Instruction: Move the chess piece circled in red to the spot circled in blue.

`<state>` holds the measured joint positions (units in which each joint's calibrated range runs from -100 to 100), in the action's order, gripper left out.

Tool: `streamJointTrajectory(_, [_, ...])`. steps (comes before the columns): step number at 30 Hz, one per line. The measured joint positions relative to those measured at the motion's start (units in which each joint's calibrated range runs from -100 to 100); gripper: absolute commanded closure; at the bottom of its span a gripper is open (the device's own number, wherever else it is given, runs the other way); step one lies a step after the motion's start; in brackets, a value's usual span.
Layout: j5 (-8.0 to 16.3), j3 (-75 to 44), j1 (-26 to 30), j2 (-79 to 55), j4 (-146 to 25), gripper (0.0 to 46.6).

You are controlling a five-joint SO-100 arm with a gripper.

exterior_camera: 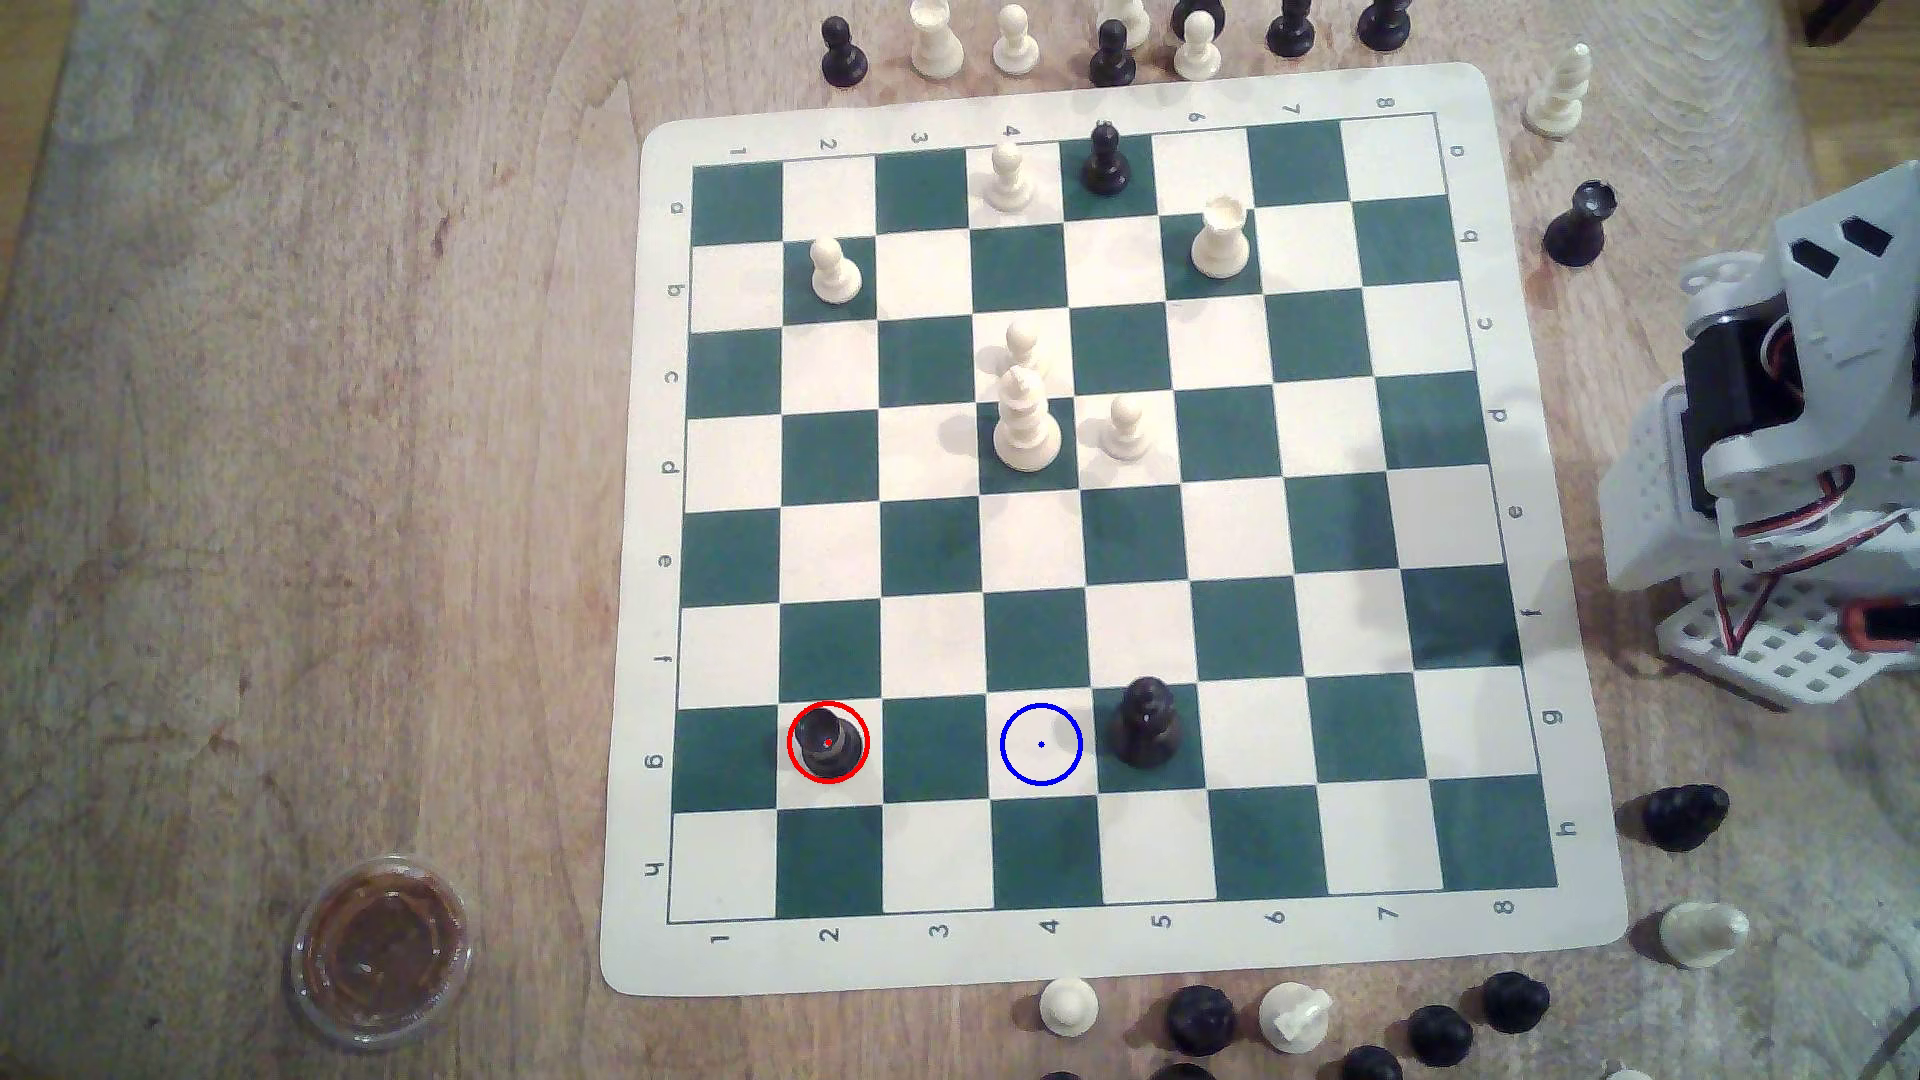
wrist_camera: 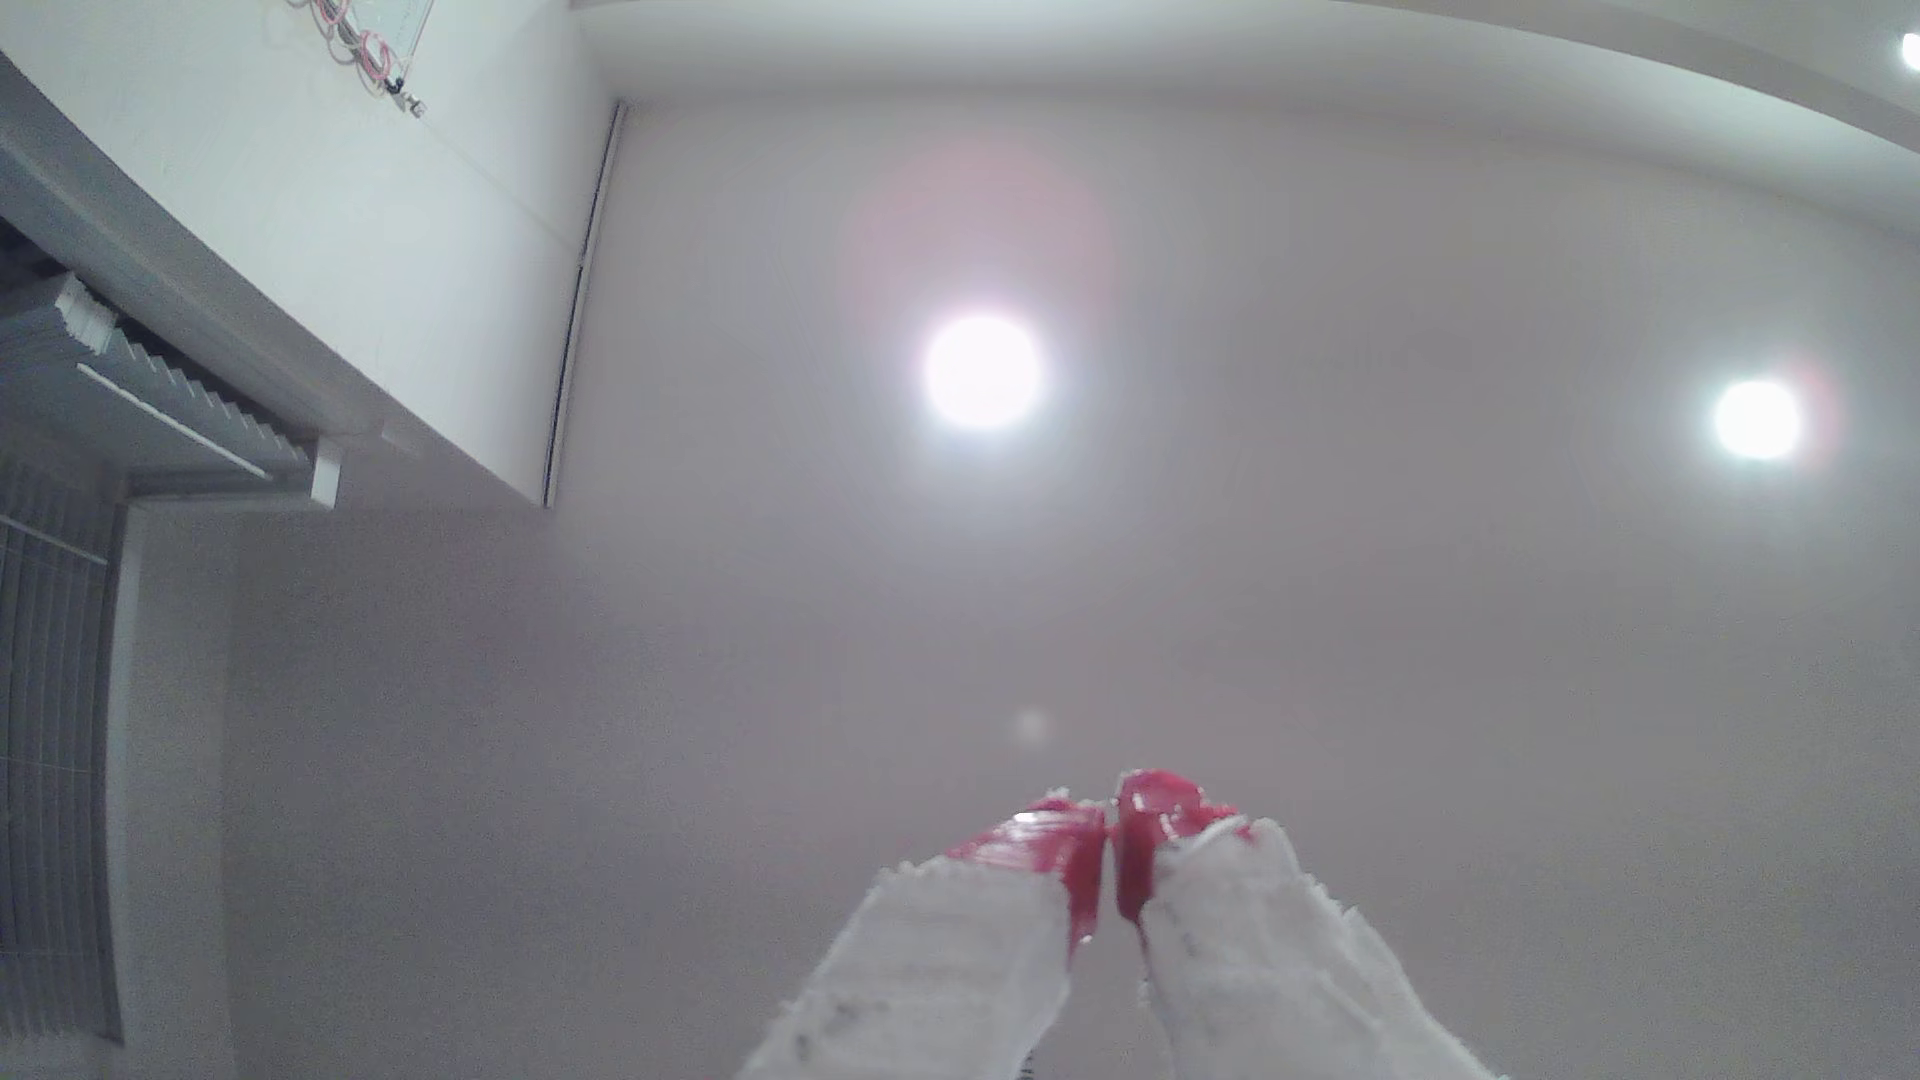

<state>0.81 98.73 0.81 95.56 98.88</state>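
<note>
The rook (exterior_camera: 828, 741), short and black with a hollow rimmed top, stands ringed in red on a white square, two squares to the exterior view's left of the blue-ringed spot (exterior_camera: 1041, 744). The claw (wrist_camera: 1110, 831) points at the ceiling, red tips pressed together, empty.

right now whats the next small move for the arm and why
Probably swing the arm out over the board and tip the hand down toward the chess piece. The hand points at the ceiling, shut and empty, and the piece stands untouched in its red ring.
</note>
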Motion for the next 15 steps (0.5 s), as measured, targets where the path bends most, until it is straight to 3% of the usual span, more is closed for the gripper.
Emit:
streamJointTrajectory(5, [0.0,0.0,-0.3,0.0,-7.9,46.4])
streamJointTrajectory(15, [0.0,-8.6,-3.3,0.0,-64.9,46.4])
